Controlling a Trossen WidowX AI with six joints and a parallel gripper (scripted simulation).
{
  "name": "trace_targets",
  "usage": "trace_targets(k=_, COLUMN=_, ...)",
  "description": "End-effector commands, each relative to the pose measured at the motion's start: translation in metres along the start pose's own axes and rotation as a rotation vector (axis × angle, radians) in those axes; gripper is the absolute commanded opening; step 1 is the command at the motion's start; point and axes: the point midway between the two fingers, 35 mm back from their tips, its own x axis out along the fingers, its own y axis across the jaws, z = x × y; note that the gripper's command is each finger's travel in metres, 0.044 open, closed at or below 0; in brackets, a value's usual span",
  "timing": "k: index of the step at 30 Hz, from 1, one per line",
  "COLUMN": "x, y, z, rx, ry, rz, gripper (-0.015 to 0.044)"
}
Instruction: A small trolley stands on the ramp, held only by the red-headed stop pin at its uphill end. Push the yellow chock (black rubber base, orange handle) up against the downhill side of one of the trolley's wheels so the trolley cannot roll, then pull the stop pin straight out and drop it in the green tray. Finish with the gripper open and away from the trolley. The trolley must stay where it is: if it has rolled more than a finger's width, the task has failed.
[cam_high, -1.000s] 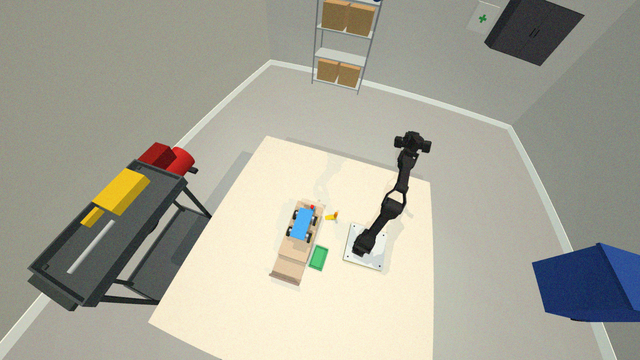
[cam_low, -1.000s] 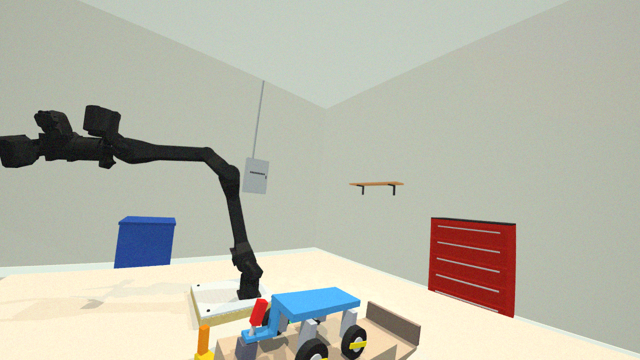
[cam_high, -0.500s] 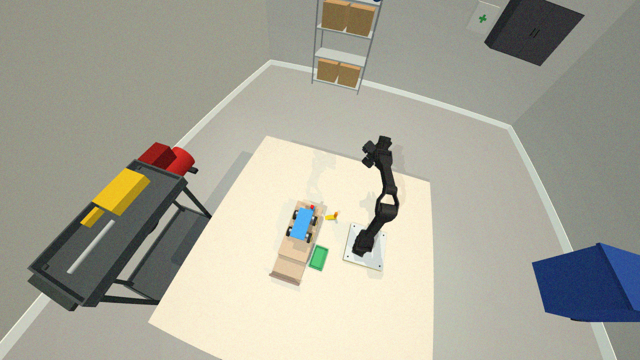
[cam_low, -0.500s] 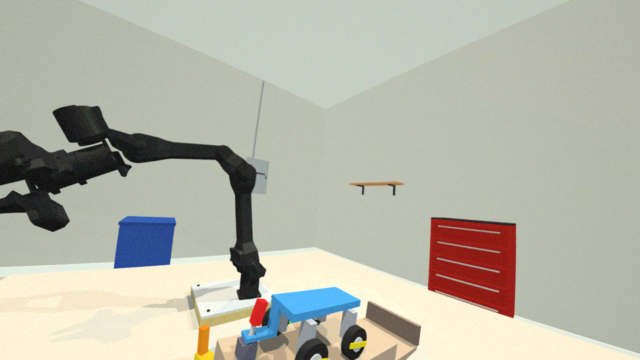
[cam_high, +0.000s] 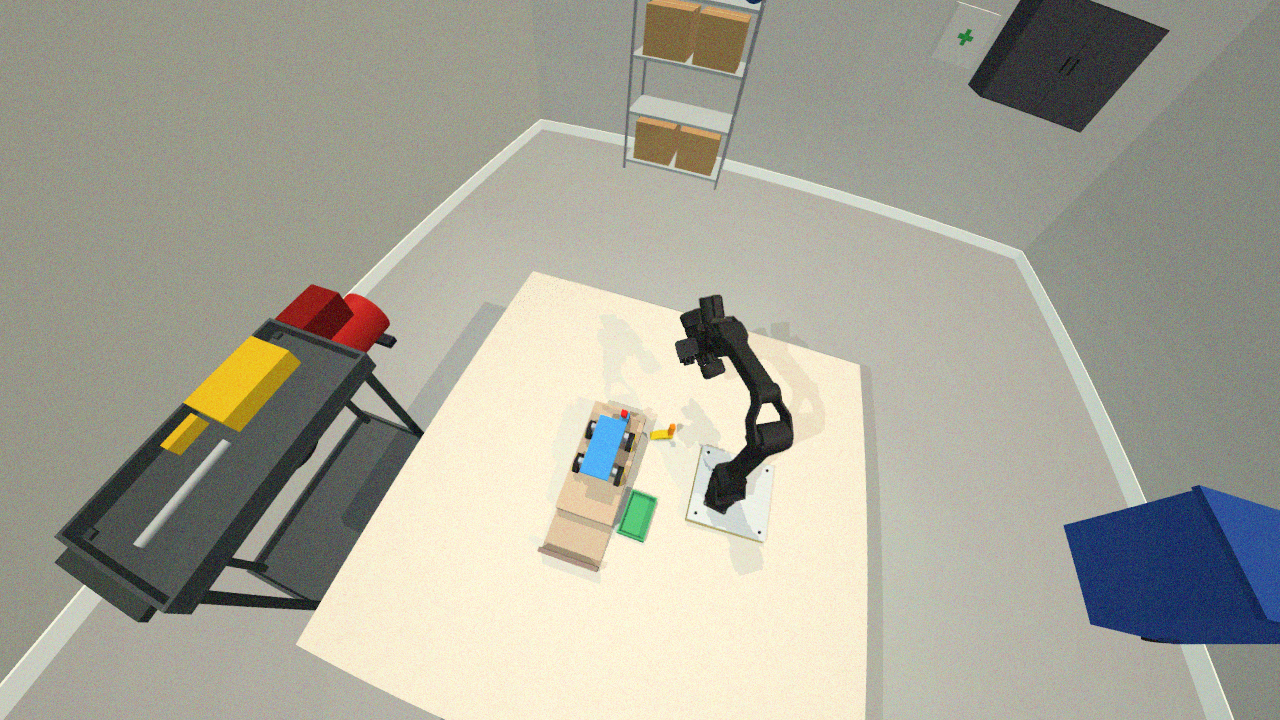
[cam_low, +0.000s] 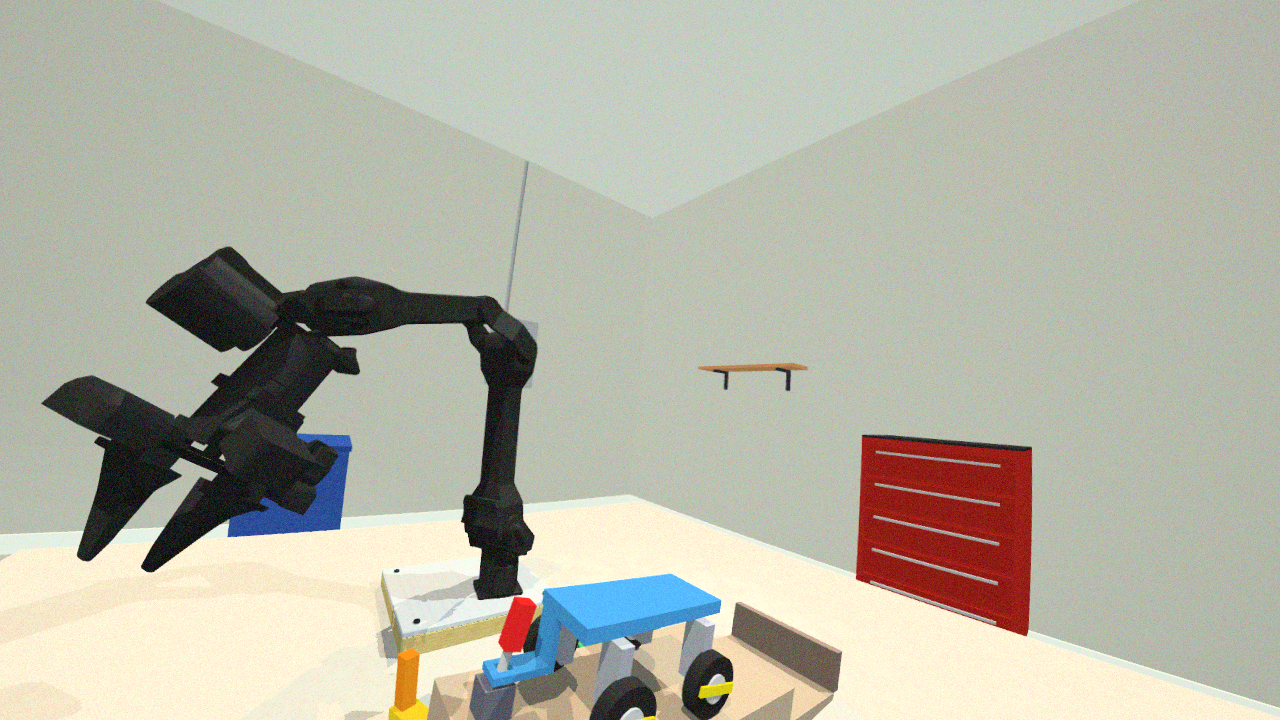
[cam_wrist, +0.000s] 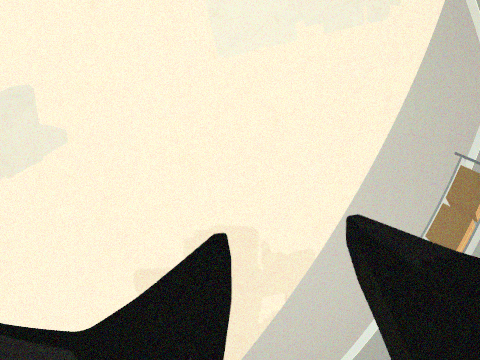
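Observation:
The blue trolley (cam_high: 605, 445) (cam_low: 631, 604) stands on the wooden ramp (cam_high: 577, 535) (cam_low: 760, 673). The red-headed stop pin (cam_high: 624, 413) (cam_low: 517, 625) is upright, slightly tilted, at its uphill end. The yellow chock (cam_high: 660, 435) (cam_low: 407, 713) with its orange handle (cam_high: 672, 428) (cam_low: 407, 676) stands on the table beside the ramp's uphill end; its black base cannot be made out. The green tray (cam_high: 638, 515) is empty beside the ramp. My gripper (cam_high: 698, 360) (cam_low: 117, 562) (cam_wrist: 288, 237) is partly open and empty, high above the table beyond the chock, fingers angled down.
The arm's white base plate (cam_high: 732, 523) (cam_low: 447, 608) is right of the tray in the top view. The ramp has a raised end board (cam_high: 569, 558) (cam_low: 787, 646) at its low end. The tabletop (cam_high: 716, 617) (cam_wrist: 150, 125) carries these things.

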Motion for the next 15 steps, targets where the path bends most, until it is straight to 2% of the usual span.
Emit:
trace_targets(k=1, x=-0.002, y=0.025, z=0.034, rx=-0.223, ry=-0.075, rz=0.087, gripper=0.019)
trace_targets(k=9, x=-0.022, y=0.092, z=0.1, rx=-0.788, ry=-0.285, rz=0.255, gripper=0.019)
trace_targets(k=15, x=-0.043, y=0.14, z=0.128, rx=-1.159, ry=-0.45, rz=0.344, gripper=0.019)
